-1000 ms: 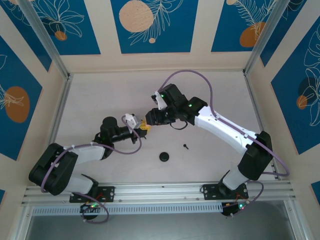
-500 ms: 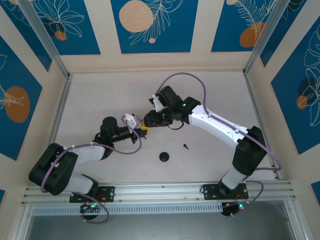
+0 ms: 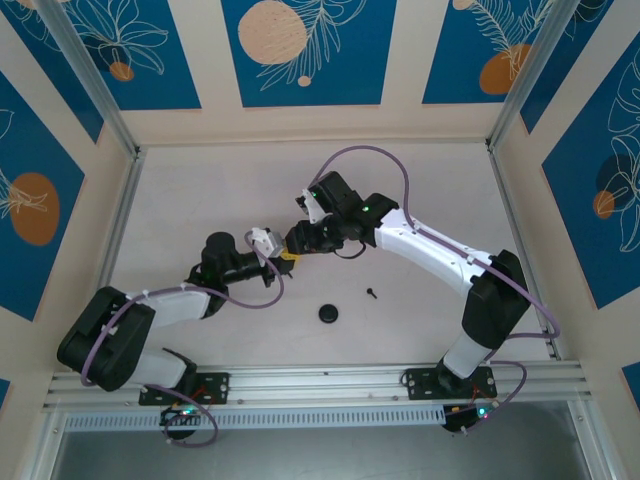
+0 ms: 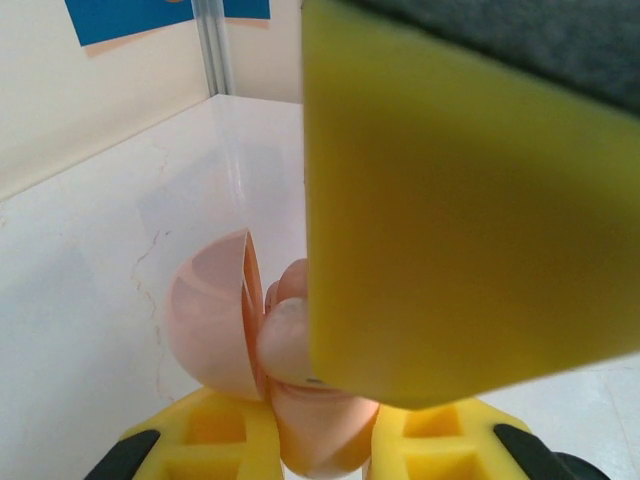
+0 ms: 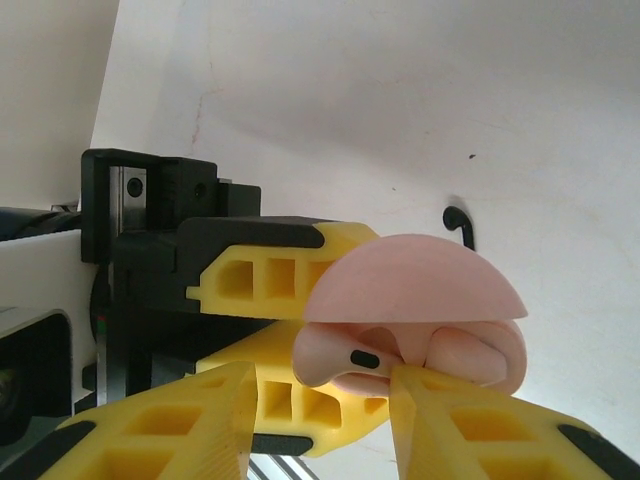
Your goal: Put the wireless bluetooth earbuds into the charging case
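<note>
My left gripper [image 3: 284, 258] [image 4: 320, 445] is shut on the pale pink charging case [image 4: 210, 310] [image 5: 415, 280], held above the table with its lid hinged open. A pale bud-shaped piece [image 5: 340, 355] with a small black oval mark lies in the case's base. My right gripper [image 3: 296, 240] [image 5: 322, 390] stands open around that piece, its right finger touching it and a gap on the left. One of its yellow fingers [image 4: 450, 200] hides half the case in the left wrist view. One tiny black earbud [image 3: 372, 293] [image 5: 461, 224] lies on the table.
A larger round black disc [image 3: 329, 313] lies on the white table [image 3: 420, 180] near the front, left of the black earbud. Metal rails [image 3: 120, 220] and patterned blue walls enclose the table on three sides. Both arms meet mid-table.
My right gripper has come down a little toward the case, opening slightly. The left arm, the black earbud and the disc stayed put.
</note>
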You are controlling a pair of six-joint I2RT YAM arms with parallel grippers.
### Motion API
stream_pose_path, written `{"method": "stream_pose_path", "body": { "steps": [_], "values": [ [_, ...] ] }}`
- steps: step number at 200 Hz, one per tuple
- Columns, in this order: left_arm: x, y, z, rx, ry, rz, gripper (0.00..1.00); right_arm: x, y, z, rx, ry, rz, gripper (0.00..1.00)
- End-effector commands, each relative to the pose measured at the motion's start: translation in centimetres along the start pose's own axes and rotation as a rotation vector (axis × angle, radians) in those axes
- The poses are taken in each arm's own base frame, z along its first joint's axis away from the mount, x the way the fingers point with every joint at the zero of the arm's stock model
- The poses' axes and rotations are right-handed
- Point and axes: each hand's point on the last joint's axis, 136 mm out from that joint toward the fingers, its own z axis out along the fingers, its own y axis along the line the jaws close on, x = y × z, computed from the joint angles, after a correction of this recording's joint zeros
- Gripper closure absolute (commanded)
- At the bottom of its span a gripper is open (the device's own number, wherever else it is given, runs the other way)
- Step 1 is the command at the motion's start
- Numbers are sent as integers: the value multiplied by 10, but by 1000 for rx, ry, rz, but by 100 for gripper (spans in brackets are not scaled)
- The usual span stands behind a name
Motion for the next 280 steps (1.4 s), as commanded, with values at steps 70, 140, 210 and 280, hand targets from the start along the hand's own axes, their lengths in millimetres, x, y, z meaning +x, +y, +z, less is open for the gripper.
{"method": "stream_pose_path", "body": {
  "steps": [70, 140, 210, 280],
  "values": [
    [-19, 1, 0, -3, -30, 64, 93, -2, 5, 7, -25, 24, -2, 68],
    [-19, 1, 0, -5, -28, 61, 93, -1, -3, -4, -14, -20, 23, 77],
    [-21, 1, 0, -4, -42, 55, 93, -1, -9, -10, -100, -54, 91, 78],
    [-23, 1, 0, -3, -53, 50, 93, -3, -8, -18, -148, -78, 99, 74]
  ]
}}
